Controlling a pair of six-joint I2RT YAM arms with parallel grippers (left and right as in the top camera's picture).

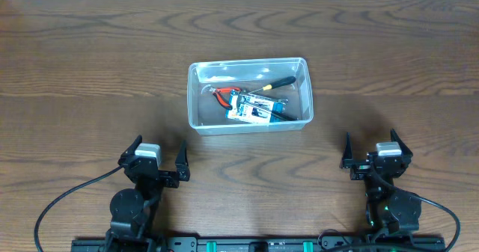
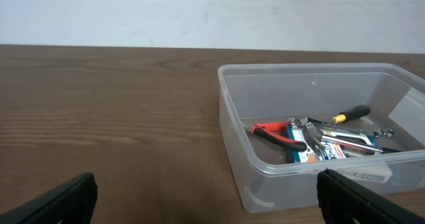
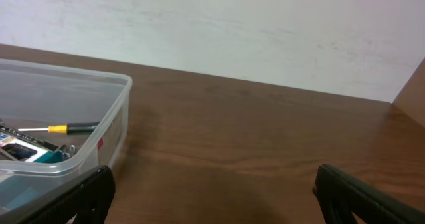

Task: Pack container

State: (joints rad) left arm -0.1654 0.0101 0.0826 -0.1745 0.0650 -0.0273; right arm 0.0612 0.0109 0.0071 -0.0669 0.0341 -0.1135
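Observation:
The clear plastic container (image 1: pixel 196 95) stands on the wooden table at the centre. Inside lie red-handled pliers (image 1: pixel 223 93), a yellow-and-black screwdriver (image 1: pixel 275 83), metal tools and a small blue-and-white box (image 1: pixel 253 113). The container also shows in the left wrist view (image 2: pixel 239 144) and the right wrist view (image 3: pixel 113 127), with the pliers (image 2: pixel 275 132) and screwdriver (image 2: pixel 350 113) (image 3: pixel 66 127) inside. My left gripper (image 1: pixel 157 166) (image 2: pixel 206 201) is open and empty, near the front edge, left of the container. My right gripper (image 1: pixel 376 156) (image 3: pixel 212 194) is open and empty, at the front right.
The brown wooden table (image 1: pixel 90 72) stretches to a pale wall at the back. Black cables (image 1: pixel 60 203) run from both grippers out to the sides and down to the front edge.

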